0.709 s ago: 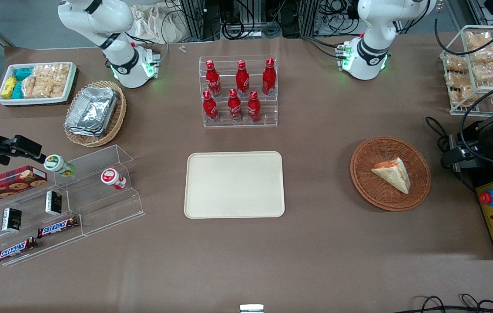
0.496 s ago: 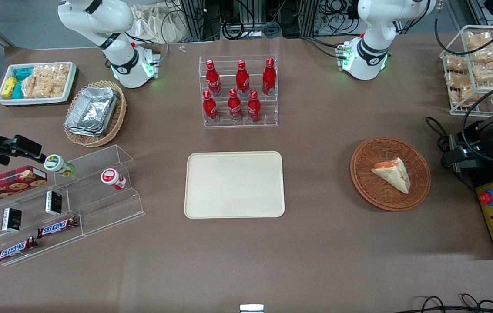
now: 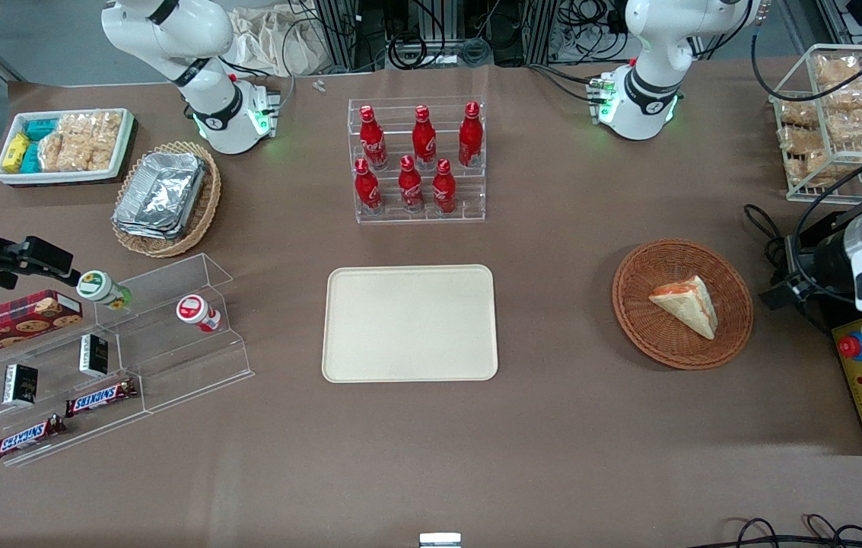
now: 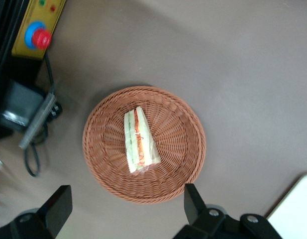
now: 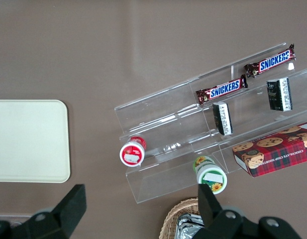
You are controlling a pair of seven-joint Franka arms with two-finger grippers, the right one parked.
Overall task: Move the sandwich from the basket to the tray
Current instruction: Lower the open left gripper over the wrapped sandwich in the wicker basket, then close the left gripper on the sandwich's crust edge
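Observation:
The sandwich [image 3: 686, 304], a pale bread wedge with red and green filling along its edge, lies in the round reddish-brown wicker basket [image 3: 731, 335]. In the left wrist view the sandwich [image 4: 139, 142] sits in the middle of the basket [image 4: 188, 149]. The cream tray [image 3: 409, 323] lies flat at the table's middle; one corner [image 4: 295, 211] shows in the left wrist view. My left gripper [image 3: 783, 292] hovers beside the basket toward the working arm's end of the table. Its fingers [image 4: 191, 203] are spread wide and empty, and the gripper [image 4: 126, 208] is above the basket's rim.
A yellow control box with a red button [image 3: 854, 346] and cables [image 3: 765, 228] lie beside the basket. A clear rack of red bottles [image 3: 417, 161] stands farther from the camera than the tray. Snack shelves [image 3: 107, 358] and a tan basket of foil trays [image 3: 166, 199] are toward the parked arm's end.
The left arm has swung and its gripper has come down a little beside the basket. The sandwich, basket and tray have not moved.

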